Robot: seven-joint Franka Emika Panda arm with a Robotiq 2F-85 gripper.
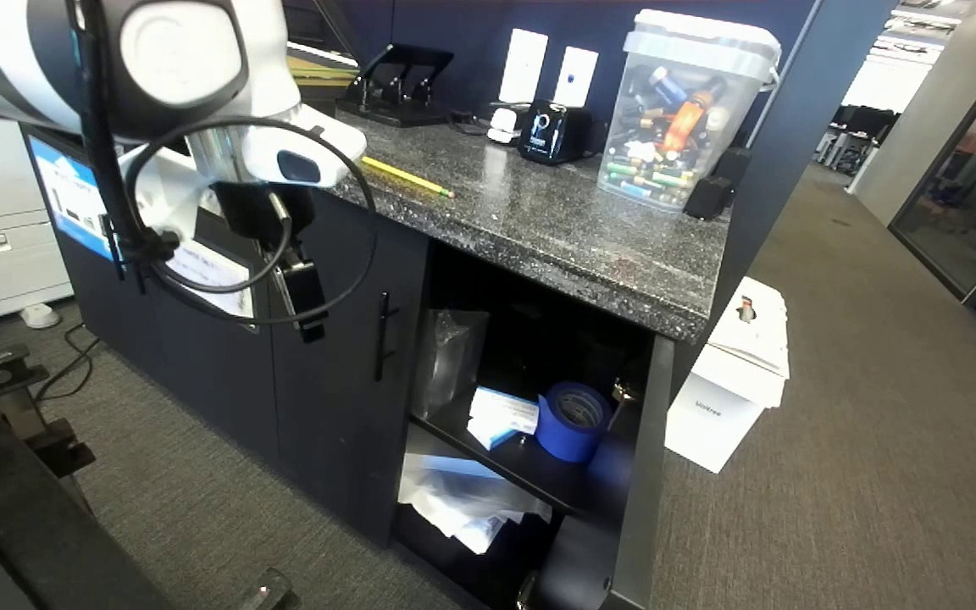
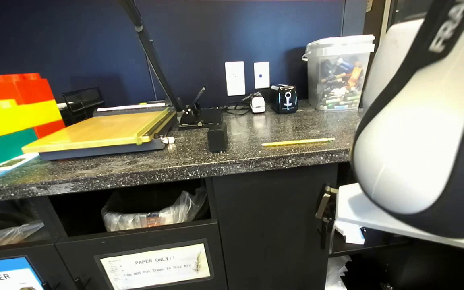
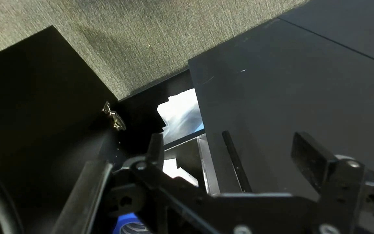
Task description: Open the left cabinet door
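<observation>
The left cabinet door is a flat black panel, shut flush with the cabinet front in both exterior views. Its slim vertical bar handle sits near the edge beside the open compartment. The handle also shows in the wrist view, where the door fills the right side. My gripper is open and empty, with the handle seen between its fingers. In an exterior view the gripper hangs in front of the door, apart from the handle. In an exterior view the arm hides most of the gripper.
The right cabinet door stands open. Its compartment holds blue tape, a small white box and plastic bags. The stone countertop overhangs, with a yellow pencil and battery tub. A white carton stands on the floor.
</observation>
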